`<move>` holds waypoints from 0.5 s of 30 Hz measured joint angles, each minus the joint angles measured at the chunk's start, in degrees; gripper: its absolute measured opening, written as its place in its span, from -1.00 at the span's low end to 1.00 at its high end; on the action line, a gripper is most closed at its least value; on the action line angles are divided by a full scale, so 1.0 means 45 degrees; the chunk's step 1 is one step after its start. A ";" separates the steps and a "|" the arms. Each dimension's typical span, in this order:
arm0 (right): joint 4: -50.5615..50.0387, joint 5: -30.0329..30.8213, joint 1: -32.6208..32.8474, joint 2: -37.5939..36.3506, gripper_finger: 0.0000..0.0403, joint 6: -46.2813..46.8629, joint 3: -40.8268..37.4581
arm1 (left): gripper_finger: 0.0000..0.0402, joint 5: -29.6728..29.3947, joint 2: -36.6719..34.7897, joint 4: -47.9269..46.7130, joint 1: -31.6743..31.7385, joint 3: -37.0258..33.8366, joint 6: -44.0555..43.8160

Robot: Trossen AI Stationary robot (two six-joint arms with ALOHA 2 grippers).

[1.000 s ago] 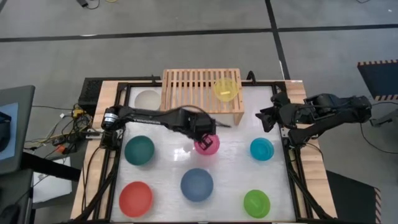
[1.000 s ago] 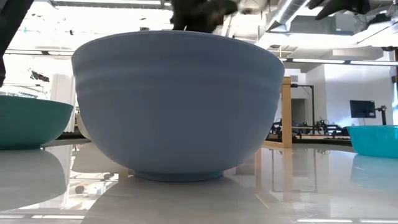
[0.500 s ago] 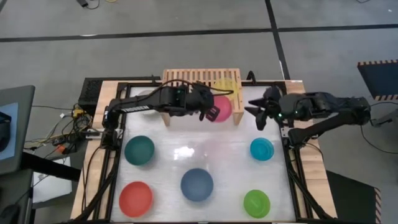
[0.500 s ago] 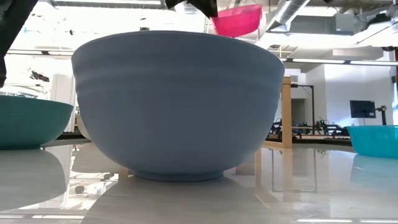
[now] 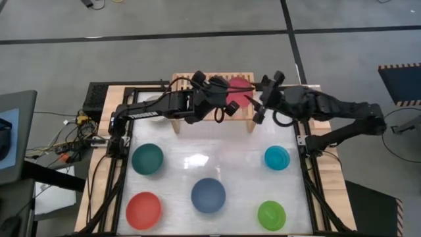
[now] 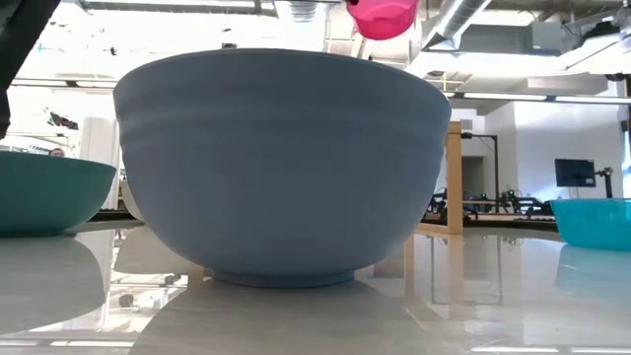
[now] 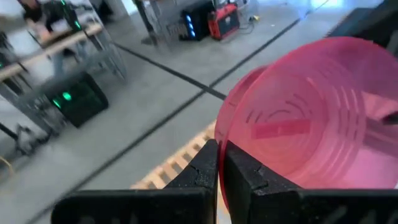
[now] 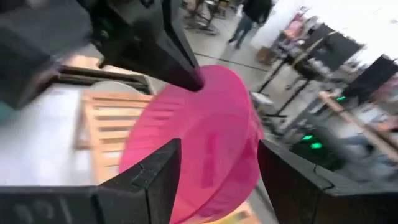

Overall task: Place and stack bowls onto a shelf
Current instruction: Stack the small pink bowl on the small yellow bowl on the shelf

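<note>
pink bowl rim between pinched fingers

You've got two dark, near-black jointed arms w/ chunky matte housings. Left arm has white lettering along its link. Cables loop off both wrists. Fingers are flat, black, blunt-tipped.

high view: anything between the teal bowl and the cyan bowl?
No. In the high view the white tabletop between the teal bowl and the cyan bowl is bare; the dark blue bowl sits nearer the front edge.
</note>
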 joint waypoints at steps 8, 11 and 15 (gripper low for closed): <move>0.0074 0.1348 -0.1078 0.0939 0.17 -0.0166 0.0008 | -1.00 -0.0814 0.0005 0.0824 0.0025 -0.0014 0.2310; 0.0093 0.1382 -0.1236 0.0986 0.05 -0.0329 0.0015 | -1.00 -0.0840 0.0005 0.1006 0.0029 -0.0015 0.3140; 0.0351 0.1530 -0.1360 0.1049 -0.26 -0.0370 0.0015 | -1.00 -0.0892 0.0005 0.1002 0.0033 -0.0015 0.3525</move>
